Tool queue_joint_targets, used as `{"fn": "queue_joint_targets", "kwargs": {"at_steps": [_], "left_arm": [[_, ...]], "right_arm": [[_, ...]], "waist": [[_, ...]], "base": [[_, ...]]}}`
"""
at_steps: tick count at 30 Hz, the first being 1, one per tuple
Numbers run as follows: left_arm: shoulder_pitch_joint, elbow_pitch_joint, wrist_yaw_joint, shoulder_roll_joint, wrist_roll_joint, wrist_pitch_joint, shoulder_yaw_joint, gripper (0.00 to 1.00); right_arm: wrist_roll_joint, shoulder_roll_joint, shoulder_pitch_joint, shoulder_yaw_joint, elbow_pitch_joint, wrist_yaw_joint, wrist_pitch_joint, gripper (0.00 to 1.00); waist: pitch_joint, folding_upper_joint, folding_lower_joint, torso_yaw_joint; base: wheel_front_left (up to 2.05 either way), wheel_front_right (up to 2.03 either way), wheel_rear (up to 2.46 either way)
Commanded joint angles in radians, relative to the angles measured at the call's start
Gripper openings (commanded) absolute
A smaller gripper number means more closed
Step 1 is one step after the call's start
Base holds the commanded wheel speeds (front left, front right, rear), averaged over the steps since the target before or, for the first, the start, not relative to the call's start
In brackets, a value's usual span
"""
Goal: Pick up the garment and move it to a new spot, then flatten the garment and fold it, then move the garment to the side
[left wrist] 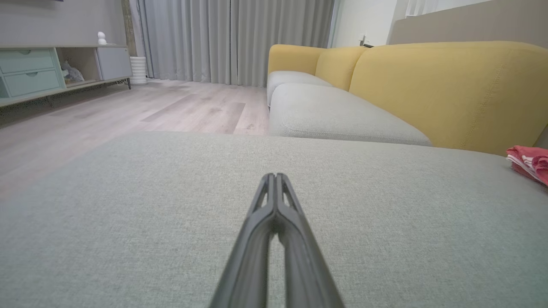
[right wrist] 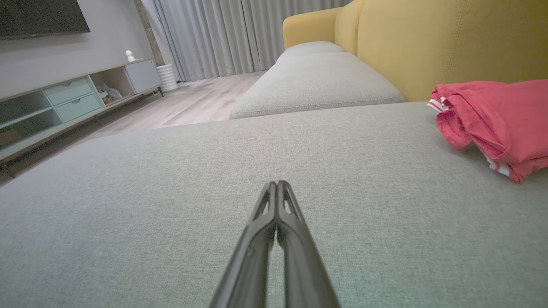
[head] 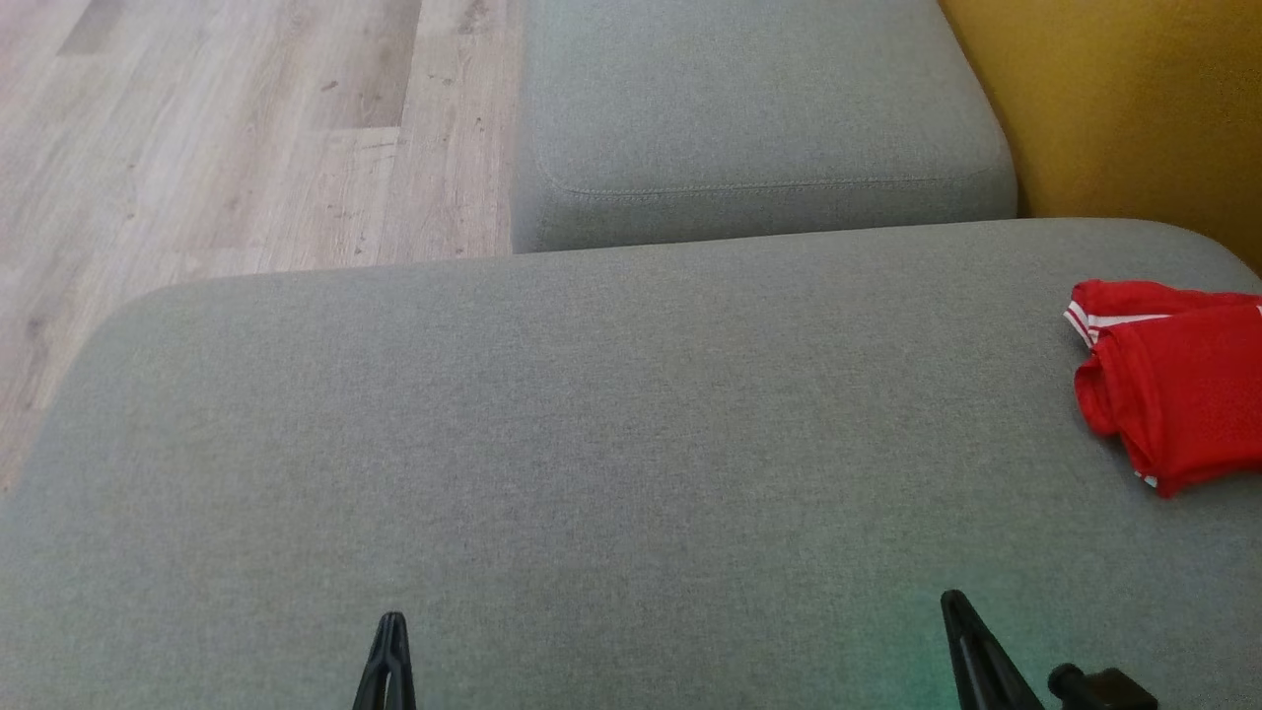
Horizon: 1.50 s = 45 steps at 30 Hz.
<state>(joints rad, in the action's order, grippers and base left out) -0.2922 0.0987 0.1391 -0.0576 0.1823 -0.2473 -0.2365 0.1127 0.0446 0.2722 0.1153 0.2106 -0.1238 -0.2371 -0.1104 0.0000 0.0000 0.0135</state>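
l gripper, r gripper both closed, empty. red garment far right on cushion. best: open r gripper, pinch near edge.

Big grey sofa seat in middle. Smaller grey seat at 12 o'clock. Yellow sofa back at 2 o'clock. Pale wood floor at 10 o'clock. Grey curtains far off.

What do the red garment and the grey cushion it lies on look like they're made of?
Red garment: thin, soft fabric, perhaps sports jersey; it folds limply, white striped trim.
Grey cushion: woven upholstery cloth, matte; fine heathered weave shows.
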Motion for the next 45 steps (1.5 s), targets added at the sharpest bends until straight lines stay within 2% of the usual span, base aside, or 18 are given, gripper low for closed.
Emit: {"fn": "queue_joint_targets", "kwargs": {"at_steps": [1,45], "left_arm": [[0.038,-0.028,-0.011,-0.005,0.042,0.006,0.012,0.00],[0.176,0.044,-0.111,-0.024,0.590,0.113,0.106,0.00]], "right_arm": [[0.047,0.007,-0.042,-0.006,-0.030,0.000,0.005,0.00],[0.618,0.030,-0.169,-0.057,-0.006,-0.003,0.109,0.00]], "waist": [[0.002,0.0000,0.0000,0.000],[0.044,0.0000,0.0000,-0.005]], "base": [[0.00,0.00,0.00],[0.00,0.00,0.00]]}}
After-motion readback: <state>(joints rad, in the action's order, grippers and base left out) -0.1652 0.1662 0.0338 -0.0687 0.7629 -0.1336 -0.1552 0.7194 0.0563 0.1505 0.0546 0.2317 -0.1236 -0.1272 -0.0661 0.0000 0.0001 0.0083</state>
